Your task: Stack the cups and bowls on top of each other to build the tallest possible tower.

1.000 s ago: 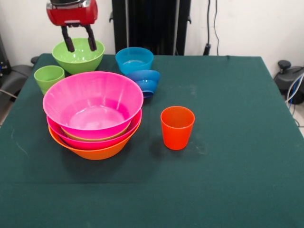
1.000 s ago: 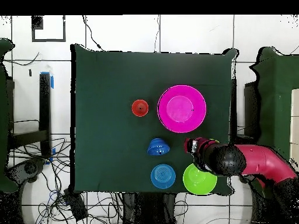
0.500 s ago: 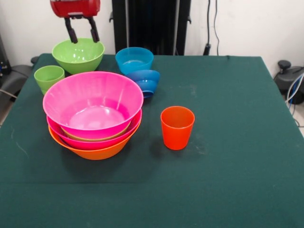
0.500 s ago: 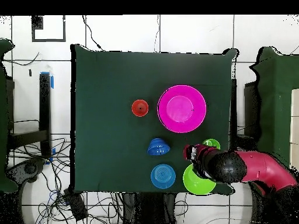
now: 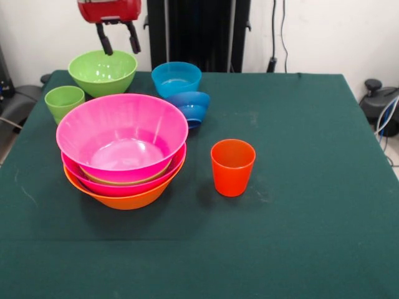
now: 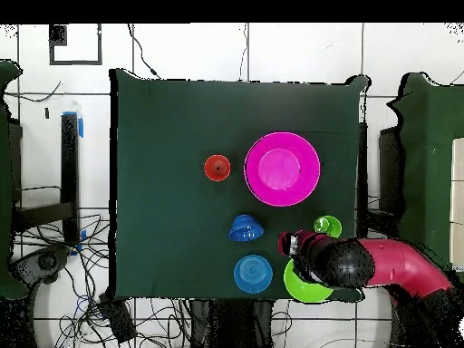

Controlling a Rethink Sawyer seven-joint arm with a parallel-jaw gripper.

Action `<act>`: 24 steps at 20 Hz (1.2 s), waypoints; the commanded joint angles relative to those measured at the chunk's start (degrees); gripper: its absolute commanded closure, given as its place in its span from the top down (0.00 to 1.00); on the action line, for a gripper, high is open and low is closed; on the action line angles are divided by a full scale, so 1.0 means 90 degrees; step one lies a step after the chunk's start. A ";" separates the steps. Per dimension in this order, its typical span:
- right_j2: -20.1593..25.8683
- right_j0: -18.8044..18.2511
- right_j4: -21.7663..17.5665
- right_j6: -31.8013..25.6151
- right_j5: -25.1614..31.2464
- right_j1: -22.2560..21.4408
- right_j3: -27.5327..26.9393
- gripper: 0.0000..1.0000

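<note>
The tower (image 5: 121, 140) stands left of centre: a large orange bowl (image 5: 124, 200) lowest, then a pink bowl (image 5: 131, 185), and a second pink bowl (image 5: 121, 128) tilted on top; from overhead only the top pink bowl (image 6: 282, 169) shows. My gripper (image 5: 118, 42) hangs open and empty above a green bowl (image 5: 103, 71). Overhead, the gripper (image 6: 290, 243) and arm cover part of that green bowl (image 6: 299, 285). A light green cup (image 5: 64, 101) (image 6: 327, 226) stands beside it. The orange-red cup (image 5: 232, 167) (image 6: 217, 168) stands upright, alone.
A light blue bowl (image 5: 176, 77) (image 6: 253, 273) sits upright at the back of the green tablecloth (image 5: 299, 205). A darker blue bowl (image 5: 191, 106) (image 6: 245, 227) leans on its side in front of it. A thin yellow-green rim shows between the two pink bowls.
The gripper has drifted right in the front view, still open. Overhead it has slid down the picture and slightly left, uncovering the light green cup. No bowl or cup has moved.
</note>
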 commanded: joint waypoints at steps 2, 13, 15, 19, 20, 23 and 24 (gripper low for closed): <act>-0.0344 0.0430 -0.0751 -0.0325 -0.0536 0.0911 0.0101 1.00; -0.0493 0.0480 -0.1188 -0.0385 -0.0684 0.1456 -0.0469 1.00; -0.0503 0.0476 -0.1244 -0.0382 -0.0697 0.1509 -0.0520 1.00; -0.0450 0.0393 -0.1270 -0.0518 -0.0542 0.1518 -0.0652 1.00; -0.0418 0.0360 -0.1229 -0.0571 -0.0443 0.1434 -0.0651 1.00; -0.0331 0.0266 -0.1073 -0.0702 -0.0150 0.1110 -0.0609 1.00; -0.0303 0.0235 -0.1016 -0.0741 -0.0053 0.0991 -0.0589 1.00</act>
